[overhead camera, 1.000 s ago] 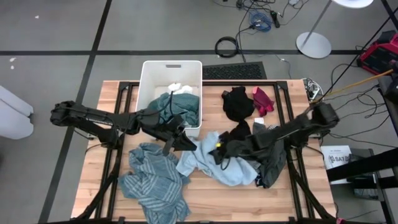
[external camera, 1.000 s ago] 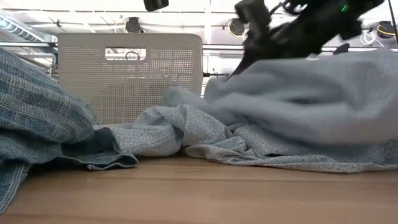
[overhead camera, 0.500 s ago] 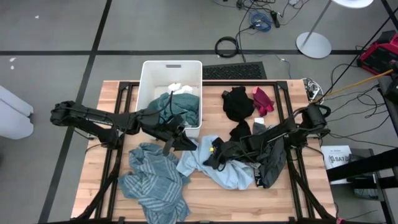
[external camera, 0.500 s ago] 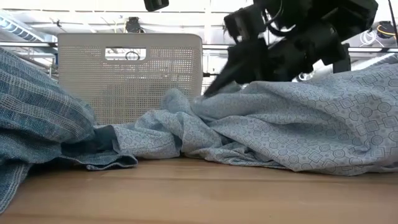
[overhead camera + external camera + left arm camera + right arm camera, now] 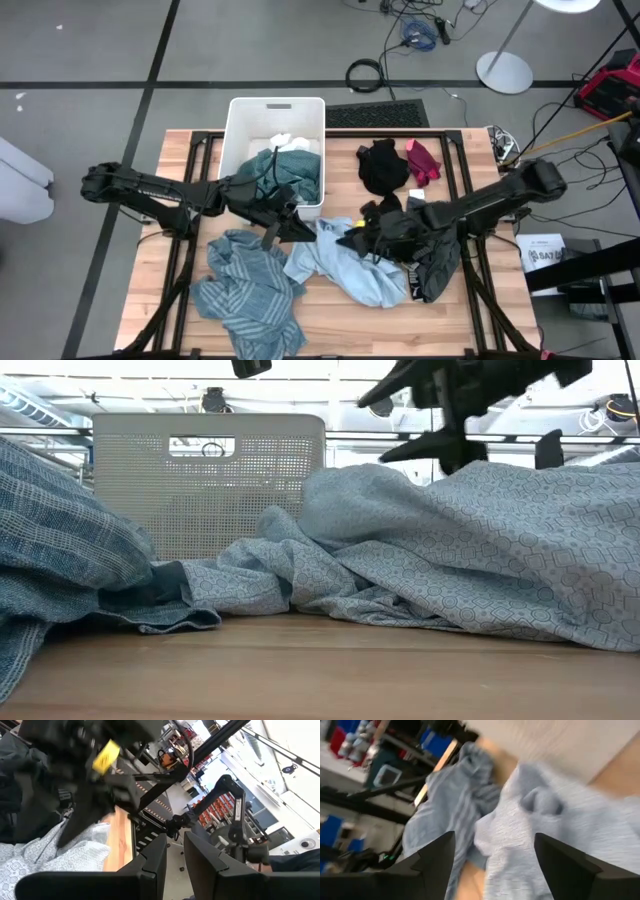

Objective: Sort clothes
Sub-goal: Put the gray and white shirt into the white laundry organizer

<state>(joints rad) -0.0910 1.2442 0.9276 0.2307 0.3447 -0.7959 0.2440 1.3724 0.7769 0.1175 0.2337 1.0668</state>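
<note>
Light blue patterned cloth lies below my right fingers (image 5: 492, 865), which stand wide apart and hold nothing; this light blue garment (image 5: 350, 265) rests crumpled on the wooden table (image 5: 480, 315), near its middle. My left fingers (image 5: 172, 862) stand narrow with a slim gap; I see nothing gripped in that gap, at the edge of the same garment just beside the white bin (image 5: 237, 120).

Step in hand, as I judge it: the garment is released on the table and awaits a fresh grasp. The next move calls for closing on a raised fold, then lifting clear of the neighbouring teal striped garment (image 5: 245, 290) and the dark grey garment (image 5: 435, 270).

Other clothes: a teal piece (image 5: 285, 170) and a white one (image 5: 290, 141) in the bin; a black garment (image 5: 380, 165) and a magenta one (image 5: 422, 160) at the far side.

Hard to make out: the right wrist view is smeared; from table height, cloth hides everything behind it; my arms cover parts of the pile.
</note>
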